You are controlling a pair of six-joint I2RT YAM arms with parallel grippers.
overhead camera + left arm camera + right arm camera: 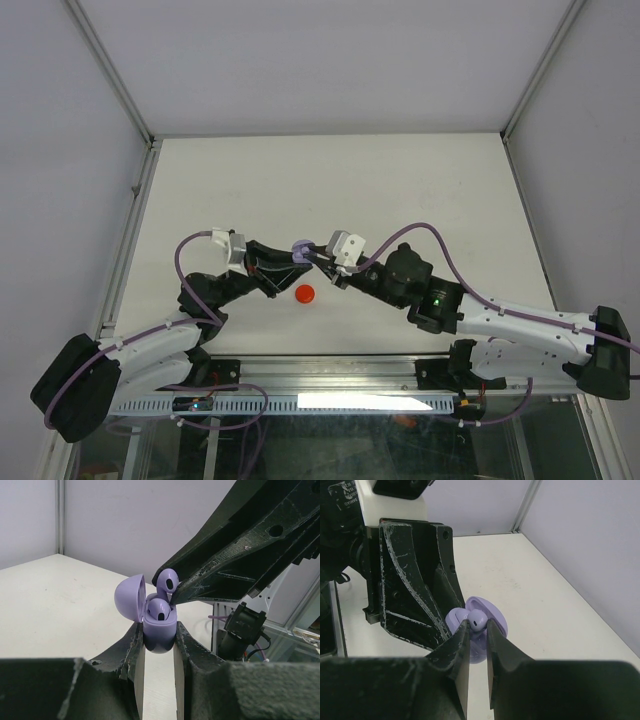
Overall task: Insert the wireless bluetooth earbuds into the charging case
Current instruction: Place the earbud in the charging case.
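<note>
Left gripper (pixel 158 630): closed on the charging case (pixel 159 644); one finger presses each side of the lower shell.
Right gripper (pixel 477 626): closed on one lavender earbud, pinched between the two fingertips.
Charging case: pale lavender, held upright above the table (pixel 400 180) at mid-workspace, where the two arms meet.
Lid (pixel 129 599): hinged open, standing up on the left side of the case in the left wrist view.
Seated earbud (pixel 160 610): lavender, resting in the case mouth with its rounded head showing above the rim.
Held earbud (pixel 169 580): lavender, just above the seated earbud and beside the open lid, over the case mouth. Its head shows a dark oval opening. Its lower part is hidden, so whether it touches the case cannot be told.
Gripper relation: the right gripper's fingers reach the case from above and to the right in the left wrist view, and their tips lie close to the left gripper's fingers.
Red round piece (pixel 305 293): lies on the table just nearer the arm bases than the two grippers, apart from both.
</note>
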